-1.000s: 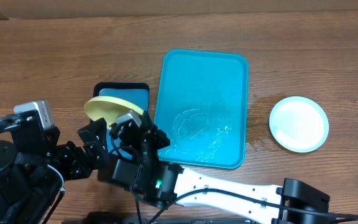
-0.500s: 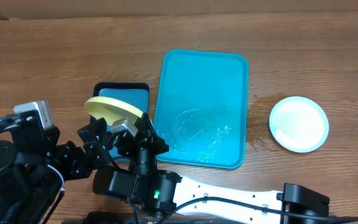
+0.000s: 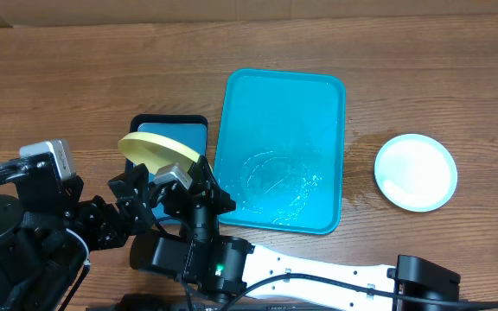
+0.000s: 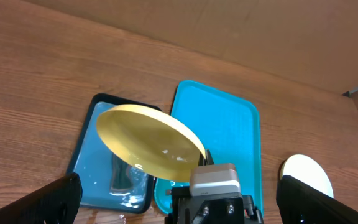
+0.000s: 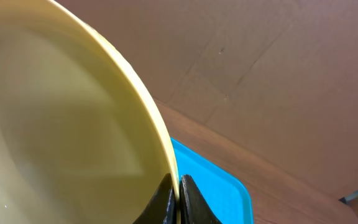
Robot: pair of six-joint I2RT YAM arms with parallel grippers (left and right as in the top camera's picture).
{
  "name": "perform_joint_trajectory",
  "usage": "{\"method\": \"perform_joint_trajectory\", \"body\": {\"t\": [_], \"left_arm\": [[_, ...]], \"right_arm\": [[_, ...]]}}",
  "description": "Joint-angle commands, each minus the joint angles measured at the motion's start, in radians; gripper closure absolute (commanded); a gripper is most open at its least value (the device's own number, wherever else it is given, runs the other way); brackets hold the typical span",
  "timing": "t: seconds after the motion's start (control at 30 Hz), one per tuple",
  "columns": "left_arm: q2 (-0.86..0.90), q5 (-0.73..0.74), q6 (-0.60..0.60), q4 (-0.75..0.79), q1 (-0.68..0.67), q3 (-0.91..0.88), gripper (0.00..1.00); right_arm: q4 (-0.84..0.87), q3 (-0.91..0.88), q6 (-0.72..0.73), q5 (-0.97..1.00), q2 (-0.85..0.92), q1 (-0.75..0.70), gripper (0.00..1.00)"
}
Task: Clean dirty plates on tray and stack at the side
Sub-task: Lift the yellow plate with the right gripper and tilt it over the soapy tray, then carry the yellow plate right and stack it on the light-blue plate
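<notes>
Right wrist alone shows right claw (image 5: 178,198) pinching yellow plate (image 5: 61,124) rim (overhead hides it).

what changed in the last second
The right gripper swung a little left, keeping the yellow plate clamped by its rim and tilted; since then no move. The turquoise tray and the pale blue plate on the table stayed put.

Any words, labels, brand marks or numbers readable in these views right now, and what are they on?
None can be read.
The yellow plate in the right gripper, the turquoise tray, the small black-rimmed tray, the light blue plate and the cardboard wall are all plain.
The arm housings show no legible marking, only a green light on the right arm.
</notes>
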Motion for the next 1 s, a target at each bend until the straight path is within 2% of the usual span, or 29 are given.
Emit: {"method": "perform_joint_trajectory", "body": {"t": [0.0, 0.1, 0.17, 0.3, 0.5, 0.63, 0.77, 0.97], "left_arm": [[0.002, 0.000, 0.019, 0.005, 0.004, 0.012, 0.00], [0.002, 0.000, 0.019, 0.003, 0.004, 0.011, 0.00], [0.002, 0.000, 0.019, -0.004, 0.004, 0.010, 0.01], [0.002, 0.000, 0.019, -0.020, 0.004, 0.009, 0.00], [0.002, 0.000, 0.019, -0.023, 0.004, 0.009, 0.00], [0.002, 0.000, 0.019, -0.023, 0.004, 0.009, 0.00], [0.002, 0.000, 0.019, -0.023, 0.004, 0.009, 0.00], [0.002, 0.000, 0.019, -0.023, 0.004, 0.009, 0.00]], "right_arm": [[0.008, 0.031, 0.009, 0.032, -0.042, 0.005, 0.96], [-0.016, 0.031, 0.101, 0.006, -0.042, -0.004, 0.96], [-0.072, 0.031, 0.238, -0.098, -0.042, -0.029, 0.96], [-0.124, 0.032, 0.454, -0.434, -0.046, -0.141, 0.96], [-0.115, 0.043, 0.541, -0.943, -0.189, -0.398, 0.96], [-0.138, 0.043, 0.541, -1.252, -0.328, -0.626, 0.96], [-0.317, 0.043, 0.589, -1.472, -0.422, -0.960, 0.96], [-0.675, 0.027, 0.533, -1.495, -0.380, -1.423, 0.96]]}}
